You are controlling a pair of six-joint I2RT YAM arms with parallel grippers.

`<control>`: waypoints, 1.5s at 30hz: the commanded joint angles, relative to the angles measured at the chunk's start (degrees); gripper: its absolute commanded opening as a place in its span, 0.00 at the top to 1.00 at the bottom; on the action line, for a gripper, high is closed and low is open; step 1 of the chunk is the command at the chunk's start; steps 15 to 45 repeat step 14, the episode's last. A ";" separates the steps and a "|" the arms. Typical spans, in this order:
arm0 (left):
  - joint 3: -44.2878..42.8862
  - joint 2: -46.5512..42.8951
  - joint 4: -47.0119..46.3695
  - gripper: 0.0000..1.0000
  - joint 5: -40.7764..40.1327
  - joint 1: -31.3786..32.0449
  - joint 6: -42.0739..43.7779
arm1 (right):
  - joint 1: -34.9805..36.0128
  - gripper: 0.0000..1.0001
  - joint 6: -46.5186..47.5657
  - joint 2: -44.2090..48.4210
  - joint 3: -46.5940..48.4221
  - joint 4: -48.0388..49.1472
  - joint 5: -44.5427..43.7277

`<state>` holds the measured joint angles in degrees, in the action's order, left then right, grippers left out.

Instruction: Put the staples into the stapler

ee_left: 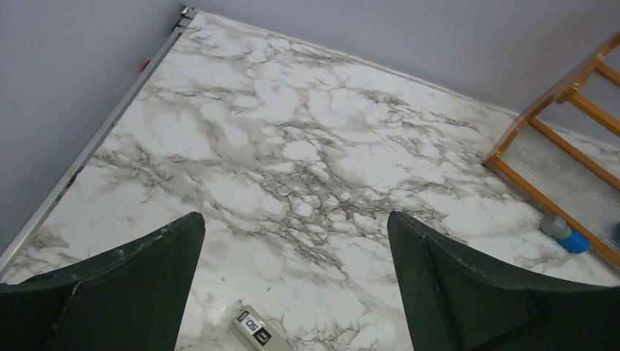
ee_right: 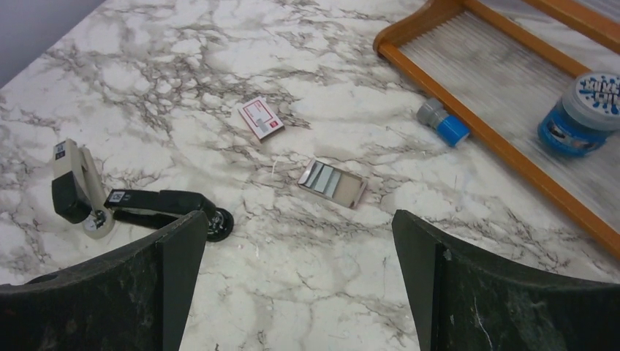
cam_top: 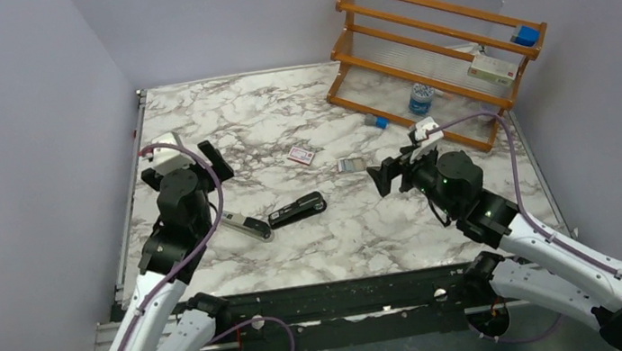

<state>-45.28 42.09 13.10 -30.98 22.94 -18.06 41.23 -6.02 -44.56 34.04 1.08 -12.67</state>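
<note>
Two grippers hang empty, jaws wide: left gripper (cam_top: 213,159) left of the two staplers, right gripper (cam_top: 385,177) to their right. The staplers lie closed on the worktop (cam_top: 217,106). Beyond them sit the staples box (cam_top: 301,154) and a tray of strips (cam_top: 351,164); nothing blocks them.

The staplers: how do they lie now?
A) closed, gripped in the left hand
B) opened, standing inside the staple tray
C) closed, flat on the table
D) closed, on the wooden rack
C: the two staplers lie closed on the marble table, nothing gripping them.
</note>
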 commanded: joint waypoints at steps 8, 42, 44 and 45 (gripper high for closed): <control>5.08 -5.82 4.31 0.01 -8.08 -0.02 -4.82 | -0.05 0.00 -6.70 2.65 -3.92 -1.19 -9.51; 5.20 -6.66 4.79 0.01 -9.36 -0.01 -5.03 | -0.08 0.00 -6.19 3.07 -3.64 -1.76 -10.41; 5.20 -6.66 4.79 0.01 -9.36 -0.01 -5.03 | -0.08 0.00 -6.19 3.07 -3.64 -1.76 -10.41; 5.20 -6.66 4.79 0.01 -9.36 -0.01 -5.03 | -0.08 0.00 -6.19 3.07 -3.64 -1.76 -10.41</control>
